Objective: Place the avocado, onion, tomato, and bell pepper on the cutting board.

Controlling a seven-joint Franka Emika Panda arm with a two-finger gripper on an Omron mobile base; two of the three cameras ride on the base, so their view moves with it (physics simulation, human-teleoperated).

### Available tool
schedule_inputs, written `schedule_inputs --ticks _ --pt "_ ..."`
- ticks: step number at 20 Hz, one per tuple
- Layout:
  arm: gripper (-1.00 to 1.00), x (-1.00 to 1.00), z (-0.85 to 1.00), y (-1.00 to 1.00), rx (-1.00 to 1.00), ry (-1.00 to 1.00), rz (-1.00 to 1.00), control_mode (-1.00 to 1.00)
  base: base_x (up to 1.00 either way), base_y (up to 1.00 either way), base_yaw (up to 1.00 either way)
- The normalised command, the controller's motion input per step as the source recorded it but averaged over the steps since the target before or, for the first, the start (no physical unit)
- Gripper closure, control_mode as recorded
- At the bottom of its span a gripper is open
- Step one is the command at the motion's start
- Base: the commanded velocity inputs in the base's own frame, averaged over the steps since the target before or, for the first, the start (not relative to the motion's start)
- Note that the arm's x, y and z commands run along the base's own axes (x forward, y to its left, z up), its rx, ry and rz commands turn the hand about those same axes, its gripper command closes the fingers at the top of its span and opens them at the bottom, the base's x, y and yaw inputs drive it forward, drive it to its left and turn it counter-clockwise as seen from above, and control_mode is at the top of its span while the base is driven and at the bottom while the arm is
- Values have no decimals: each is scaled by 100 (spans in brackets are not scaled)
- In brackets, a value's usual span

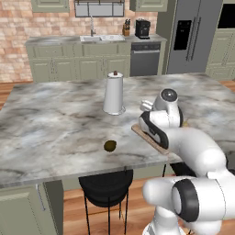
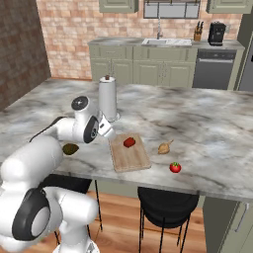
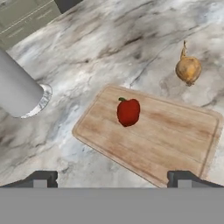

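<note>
Marble counter (image 2: 207, 123): tool (image 3: 112, 178) spread empty above cutting board (image 3: 175, 144), white canister (image 2: 108, 99) beside.

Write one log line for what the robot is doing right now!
pincer: open, empty, above cutting board | bell pepper: on board | onion, tomato, avocado: on counter, off board

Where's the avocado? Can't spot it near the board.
The avocado lies on the marble counter, left of the cutting board, apart from it, near the front edge.
</note>
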Motion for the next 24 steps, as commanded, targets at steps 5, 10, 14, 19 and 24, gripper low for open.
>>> schedule_inputs --ticks 5,10,14,19,24 --pt "-100 -33 22 39 -7 0 6 -100 0 0 0" --pt "-100 -39 11 40 -6 0 10 -100 0 0 0" --pt "-100 -47 12 40 -4 0 8 -100 0 0 0" --pt "-100 -46 6 33 0 0 7 -100 0 0 0" --pt "-100 -35 1 29 0 0 7 -100 0 0 0"
